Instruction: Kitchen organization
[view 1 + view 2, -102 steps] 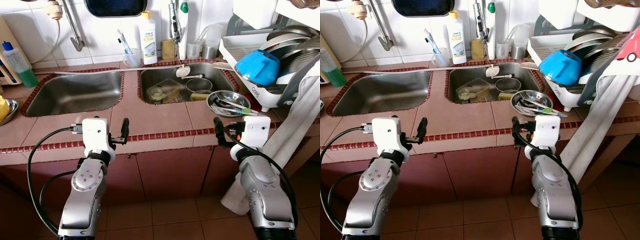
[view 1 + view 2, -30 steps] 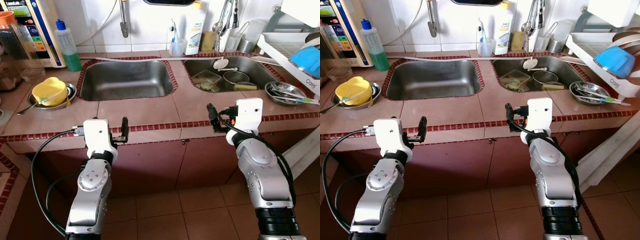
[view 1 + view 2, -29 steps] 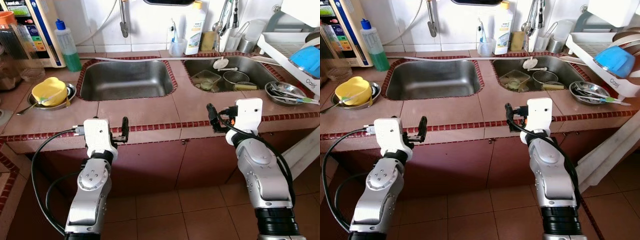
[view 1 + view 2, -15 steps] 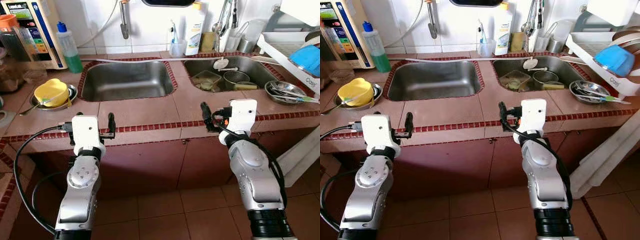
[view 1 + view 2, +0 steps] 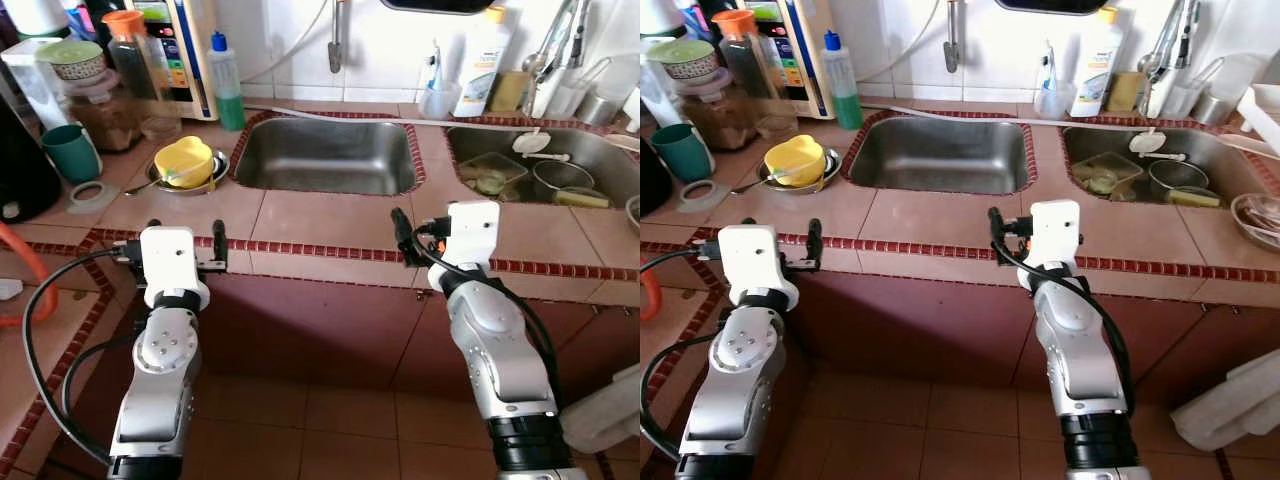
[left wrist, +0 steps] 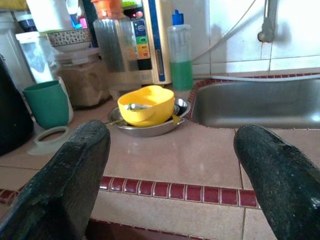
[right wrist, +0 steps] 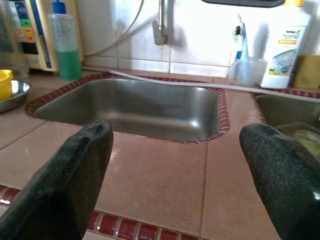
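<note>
While both arms are hanging level at the counter [image 5: 330, 215] edge w/ nothing in them, the robot is looking to be in an approach/scouting step of the kitchen tidy-up, not a grasp yet. Left gripper [image 5: 183, 247] is sitting just short of the red tile trim, fingers spread wide & empty, aiming along the countertop at the yellow bowl [image 5: 184, 161], which is resting in a shallow steel dish [image 6: 145, 128] w/ a spoon [image 6: 134, 106] in it, just beside the empty left sink [image 5: 327, 156]. Right gripper [image 5: 399, 234] is likewise wide open, holding nothing, pointing over the trim toward that same empty basin. Forearms are running roughly parallel, wrists straight, fingers horizontal & facing the wall, both clear of the tiles. Judging by the aim, the bowl set is probably the likeliest next pick: that is calling for the left arm to be reaching fwd and a bit to its own left, lifting above the rim, then closing on the bowl wall w/o tipping the spoon out. Clutter is standing close behind: a green-liquid bottle [image 5: 227, 82], a clear jar w/ orange lid [image 5: 130, 61], a green mug [image 5: 68, 152] & a tape ring [image 5: 85, 193] further left, so the reach is needing a tidy line. Dirty items are waiting in the right sink [image 5: 545, 170] (a container, a small pot), w/ a white detergent bottle [image 5: 474, 61] on the ledge behind; the right arm is being better placed for those.
</note>
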{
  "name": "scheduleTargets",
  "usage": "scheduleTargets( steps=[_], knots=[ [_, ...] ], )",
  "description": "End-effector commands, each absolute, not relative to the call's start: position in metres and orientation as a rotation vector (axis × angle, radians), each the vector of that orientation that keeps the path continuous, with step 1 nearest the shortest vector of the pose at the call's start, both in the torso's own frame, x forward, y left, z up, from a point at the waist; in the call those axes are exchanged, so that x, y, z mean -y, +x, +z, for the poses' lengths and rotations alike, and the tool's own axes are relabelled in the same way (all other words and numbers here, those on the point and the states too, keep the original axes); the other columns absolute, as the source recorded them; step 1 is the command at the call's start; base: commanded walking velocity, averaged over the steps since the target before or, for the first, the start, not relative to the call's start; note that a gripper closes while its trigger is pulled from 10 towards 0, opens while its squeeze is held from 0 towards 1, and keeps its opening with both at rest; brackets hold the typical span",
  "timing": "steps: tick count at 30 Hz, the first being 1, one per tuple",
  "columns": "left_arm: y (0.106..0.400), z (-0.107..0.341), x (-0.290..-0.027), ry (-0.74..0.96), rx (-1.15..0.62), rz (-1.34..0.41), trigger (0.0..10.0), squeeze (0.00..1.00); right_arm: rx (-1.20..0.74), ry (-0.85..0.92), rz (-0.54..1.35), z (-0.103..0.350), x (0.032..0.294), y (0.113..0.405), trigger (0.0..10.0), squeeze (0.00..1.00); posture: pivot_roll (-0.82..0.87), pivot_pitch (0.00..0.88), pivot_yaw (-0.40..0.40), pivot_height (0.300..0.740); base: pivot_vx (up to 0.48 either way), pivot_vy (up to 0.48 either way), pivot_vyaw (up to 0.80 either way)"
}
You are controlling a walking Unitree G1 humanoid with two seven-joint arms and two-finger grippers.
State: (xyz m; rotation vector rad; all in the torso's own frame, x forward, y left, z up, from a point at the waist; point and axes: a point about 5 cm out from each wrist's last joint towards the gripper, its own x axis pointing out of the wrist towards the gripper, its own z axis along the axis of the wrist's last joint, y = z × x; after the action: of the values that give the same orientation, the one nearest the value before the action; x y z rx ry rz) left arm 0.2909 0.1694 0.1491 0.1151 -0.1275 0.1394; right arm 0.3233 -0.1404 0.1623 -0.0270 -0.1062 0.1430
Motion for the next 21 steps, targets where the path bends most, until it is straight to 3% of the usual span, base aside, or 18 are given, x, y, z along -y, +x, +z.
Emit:
scheduleTargets(
  steps=[1,15,21],
  knots=[
    [0.292,0.150,-0.167,0.124,0.136,0.125,10.0,0.00,0.129,-0.015,0.119,0.167,0.144,0.325,10.0,0.00,0.02,0.000,0.036,0.740,0.000,0.000,0.00],
    [0.294,0.155,-0.158,0.068,0.162,0.053,10.0,0.00,0.159,-0.036,0.140,0.171,0.143,0.323,10.0,0.00,0.00,0.000,0.029,0.740,0.000,0.000,0.00],
    [0.293,0.155,-0.155,0.051,0.166,0.039,10.0,0.00,0.170,-0.049,0.163,0.173,0.140,0.321,10.0,0.00,0.00,0.000,0.027,0.740,0.272,0.000,0.00]
  ],
)
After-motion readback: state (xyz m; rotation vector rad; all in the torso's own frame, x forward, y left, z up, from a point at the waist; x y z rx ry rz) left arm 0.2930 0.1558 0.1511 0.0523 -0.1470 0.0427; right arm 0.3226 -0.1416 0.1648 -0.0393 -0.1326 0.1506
